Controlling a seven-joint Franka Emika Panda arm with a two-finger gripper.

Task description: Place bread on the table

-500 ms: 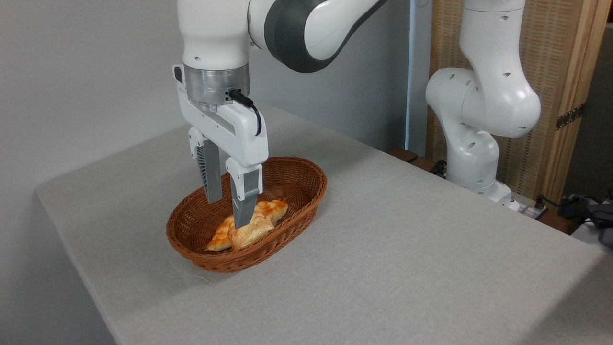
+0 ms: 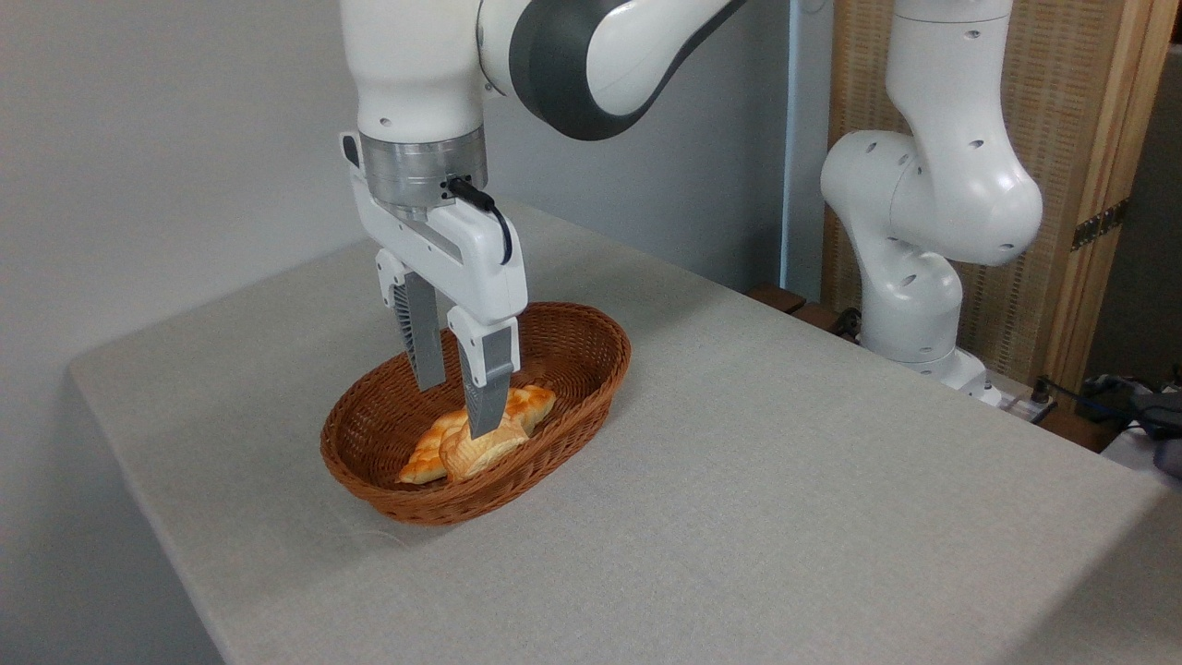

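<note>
Inside the basket (image 2: 388,453), left of the table's middle, the gripper (image 2: 457,406) now stands a little further right than half a second ago. Its near finger (image 2: 488,388), which then came down on the left part of the bread (image 2: 480,450), now points at the bun's upper edge, where it meets the loaf (image 2: 531,402). The bread, the loaf and the basket lie as they did.

The fingers point straight down with a narrow gap between them and nothing clamped. The far finger hangs over the basket's floor behind the bread; whether the near fingertip touches the bun cannot be told. The white hand hangs below a metal wrist ring with a black cable (image 2: 485,208) plugged at its side. From there the arm (image 2: 572,55) rises out of the top of the picture, and its base column (image 2: 914,277) stands at the table's far right edge.

The bread sits in the basket's near half, leaning on the longer braided loaf behind it. The table (image 2: 785,480) is covered in light grey cloth, with a rounded corner at the left. A plain grey wall (image 2: 157,139) runs behind on the left. At the right stand a woven screen in a wooden frame (image 2: 1099,139) and some dark cables (image 2: 1108,392) at the edge.
</note>
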